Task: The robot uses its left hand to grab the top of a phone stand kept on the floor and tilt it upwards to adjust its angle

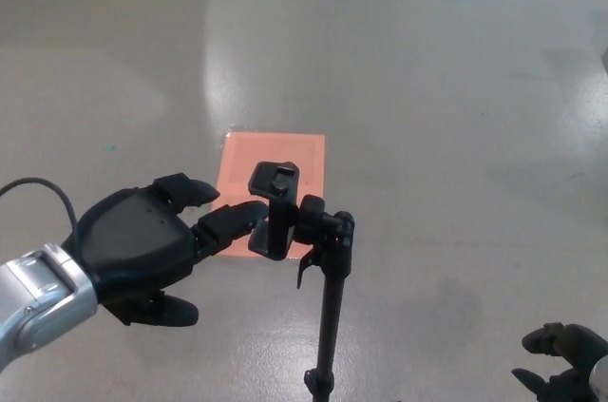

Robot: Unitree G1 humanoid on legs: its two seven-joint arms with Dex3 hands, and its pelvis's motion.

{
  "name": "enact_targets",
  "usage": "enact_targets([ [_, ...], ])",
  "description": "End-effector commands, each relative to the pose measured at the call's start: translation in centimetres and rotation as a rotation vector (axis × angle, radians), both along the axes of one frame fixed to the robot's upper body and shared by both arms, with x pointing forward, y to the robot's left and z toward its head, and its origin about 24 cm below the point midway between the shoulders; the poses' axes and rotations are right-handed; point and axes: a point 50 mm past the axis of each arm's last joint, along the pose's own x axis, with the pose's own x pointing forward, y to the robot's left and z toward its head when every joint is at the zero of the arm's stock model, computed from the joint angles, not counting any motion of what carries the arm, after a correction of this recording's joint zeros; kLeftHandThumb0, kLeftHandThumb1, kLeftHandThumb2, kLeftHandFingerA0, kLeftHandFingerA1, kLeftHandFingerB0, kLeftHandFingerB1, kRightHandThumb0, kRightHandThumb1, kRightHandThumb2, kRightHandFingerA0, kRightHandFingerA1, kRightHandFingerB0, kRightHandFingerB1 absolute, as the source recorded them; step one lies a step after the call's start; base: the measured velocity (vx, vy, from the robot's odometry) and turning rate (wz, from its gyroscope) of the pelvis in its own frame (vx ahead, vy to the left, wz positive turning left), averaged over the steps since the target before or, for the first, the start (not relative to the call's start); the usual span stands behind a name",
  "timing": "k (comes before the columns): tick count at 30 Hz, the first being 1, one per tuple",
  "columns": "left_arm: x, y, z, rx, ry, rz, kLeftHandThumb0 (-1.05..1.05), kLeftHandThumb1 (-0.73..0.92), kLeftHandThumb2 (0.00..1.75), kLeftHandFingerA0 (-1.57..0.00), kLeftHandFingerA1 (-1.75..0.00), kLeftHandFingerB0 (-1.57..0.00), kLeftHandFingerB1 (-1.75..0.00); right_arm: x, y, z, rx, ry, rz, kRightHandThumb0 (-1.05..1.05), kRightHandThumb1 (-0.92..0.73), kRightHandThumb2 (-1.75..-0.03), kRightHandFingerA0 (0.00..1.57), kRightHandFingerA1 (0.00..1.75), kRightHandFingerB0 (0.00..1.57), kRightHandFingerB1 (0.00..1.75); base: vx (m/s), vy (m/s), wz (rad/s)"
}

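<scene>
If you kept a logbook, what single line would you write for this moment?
left hand open | fingers touching phone stand top | stand upright on floor | right hand low, idle

Phone stand [328,269] is set on the floor [456,136], centre-bottom. Floor patch [273,169] is seen behind its top. Left hand [157,245] is positioned left of the stand, one finger touching the top clamp. Right hand [560,364] is kept well apart, bottom right.
</scene>
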Motion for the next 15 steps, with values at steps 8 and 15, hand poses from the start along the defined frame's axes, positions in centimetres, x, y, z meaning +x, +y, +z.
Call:
enact_targets([
  [8,1.5,2.8,-1.4,0.011,0.051,0.17,-0.84,0.61,0.97,-0.15,-0.42,0.0,-0.16,-0.2,-0.3,0.0,0.004,0.005,-0.016,-0.62,-0.8,-0.64,0.21,0.33,0.2,0.27,0.0,0.0,0.0],
  [15,2.4,5.1,-2.3,0.001,0.071,0.27,-0.87,0.63,1.0,-0.2,-0.37,0.0,-0.13,0.0,-0.2,0.0,0.007,0.002,-0.022,-0.64,-0.79,-0.64,0.2,0.34,0.21,0.29,0.0,0.0,0.0],
])
